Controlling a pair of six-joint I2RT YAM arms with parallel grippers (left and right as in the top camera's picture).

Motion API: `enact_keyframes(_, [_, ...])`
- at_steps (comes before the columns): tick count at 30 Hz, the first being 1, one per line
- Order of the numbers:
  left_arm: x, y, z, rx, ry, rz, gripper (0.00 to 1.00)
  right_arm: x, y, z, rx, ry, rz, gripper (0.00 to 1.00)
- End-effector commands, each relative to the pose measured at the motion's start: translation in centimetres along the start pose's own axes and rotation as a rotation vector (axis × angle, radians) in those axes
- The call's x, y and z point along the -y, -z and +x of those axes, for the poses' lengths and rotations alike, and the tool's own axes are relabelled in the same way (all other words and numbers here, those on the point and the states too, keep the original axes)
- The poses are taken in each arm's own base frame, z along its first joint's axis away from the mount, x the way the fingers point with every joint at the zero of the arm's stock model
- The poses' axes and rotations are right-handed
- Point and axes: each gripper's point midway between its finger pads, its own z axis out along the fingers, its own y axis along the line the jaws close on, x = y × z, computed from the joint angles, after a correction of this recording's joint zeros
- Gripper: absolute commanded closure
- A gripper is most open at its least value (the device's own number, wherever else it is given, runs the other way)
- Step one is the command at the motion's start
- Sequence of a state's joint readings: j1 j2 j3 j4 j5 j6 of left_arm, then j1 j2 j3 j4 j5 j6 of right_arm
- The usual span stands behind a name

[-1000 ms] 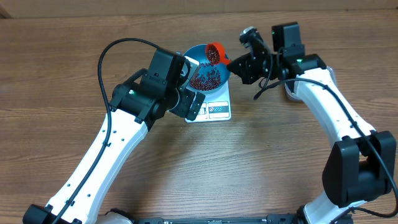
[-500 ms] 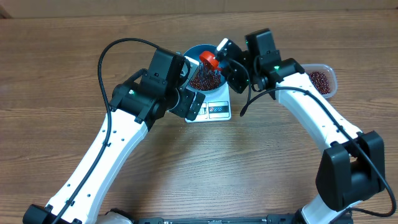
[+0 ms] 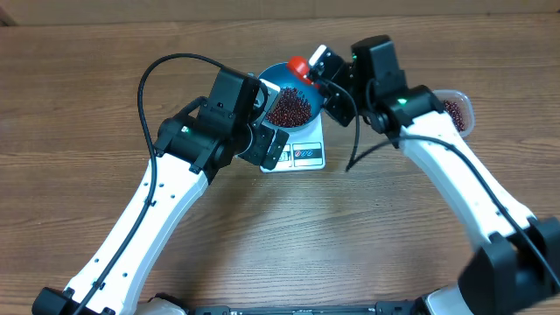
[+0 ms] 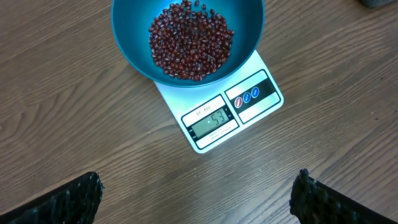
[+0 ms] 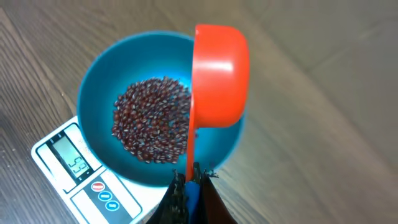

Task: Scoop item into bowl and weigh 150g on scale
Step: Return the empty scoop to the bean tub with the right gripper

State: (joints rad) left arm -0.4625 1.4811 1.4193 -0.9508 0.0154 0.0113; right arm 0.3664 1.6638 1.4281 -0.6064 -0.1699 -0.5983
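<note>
At the right gripper: jaws pressed narrow on the thin flat handle of an orange-red scoop of glossy, smooth plastic. Straight ahead of the fingertips, the round cup of the scoop, showing only its domed back. Just under that cup and a little to the left of it, the bowl: round, deep, plain blue, with a smooth wall. Inside, at the bottom, the beans, a loose low heap of tiny oval grains, dark red-brown. Cup above the far rim of the bowl, apart from the heap. Whether touching the rim or not, cannot tell.

At the left gripper: spread wide, holding nothing. Two black fingertips with a rough, knobbly surface, one at each lower corner of the wrist view, only bare wood between. Ahead of these open fingers, the scale: flat, white, rectangular with rounded corners, carrying the bowl on its far part. On the edge of the scale nearest to the left hand, a grey display window with dark digits, and beside it a label with small oval marks, red and blue.

Under everything, the table, brown wood with fine long grain. Behind the right gripper, partly hidden by the arm in the overhead view, a clear plastic tub with rounded corners and more beans inside.
</note>
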Motion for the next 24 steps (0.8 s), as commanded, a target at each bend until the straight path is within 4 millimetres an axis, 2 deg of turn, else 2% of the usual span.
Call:
enact_keyframes(1, [0.0,0.5,-0.6,0.02,-0.016,0.008,0.0,1.9,3.4,-1.6,0.03,-0.04,0.108,0.96])
enact_keyframes(9, [0.0,0.5,-0.6,0.02,-0.016,0.009,0.0,5.4,5.0,4.5,-0.191,-0.259,0.283,0.96])
enact_keyframes(17, [0.0,0.5,-0.6,0.02,-0.016,0.008,0.0,10.2,8.3,11.4,-0.358,-0.493,0.478,0.96])
enact_keyframes(24, [0.0,0.5,-0.6,0.02,-0.016,0.009,0.0,11.5,10.2,16.3,-0.47,-0.586,0.506,0.96])
